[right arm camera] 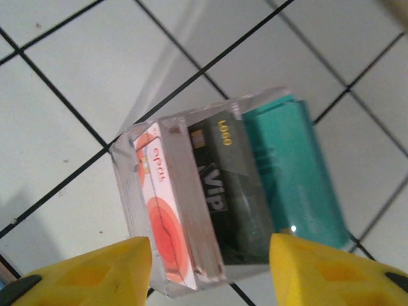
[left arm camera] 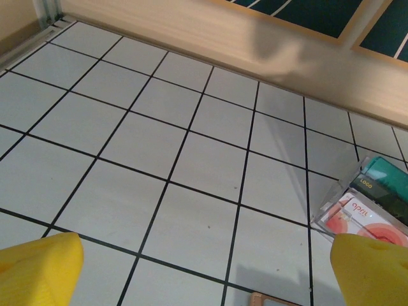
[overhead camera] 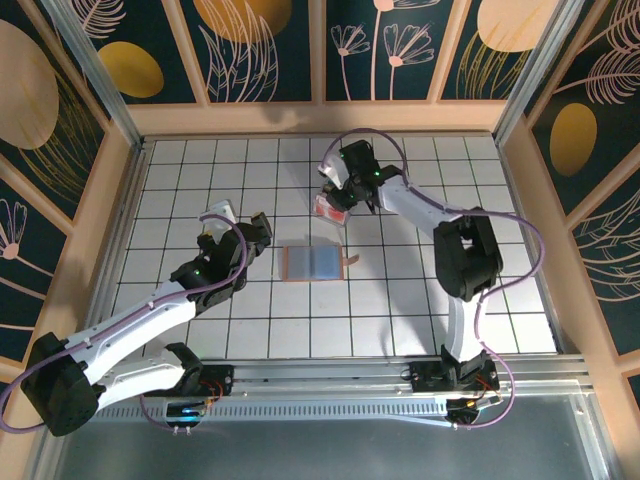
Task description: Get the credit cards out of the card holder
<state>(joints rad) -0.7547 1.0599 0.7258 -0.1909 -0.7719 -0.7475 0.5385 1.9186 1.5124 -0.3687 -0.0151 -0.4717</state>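
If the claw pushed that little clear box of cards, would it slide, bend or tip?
Probably slide: the clear box looks glossy and the tiled table smooth. Its walls look rigid, so bending seems unlikely. The teal card pokes out past its rim, so a tip might spill it.

A robot lab test cell, my left arm [overhead camera: 150, 310] and right arm [overhead camera: 465, 250] bolted to a metal rail [overhead camera: 320, 378], white desk [overhead camera: 250, 300] ruled in black squares, wooden walls with painted flower panels [overhead camera: 260, 40], aluminium corner post [overhead camera: 95, 70].
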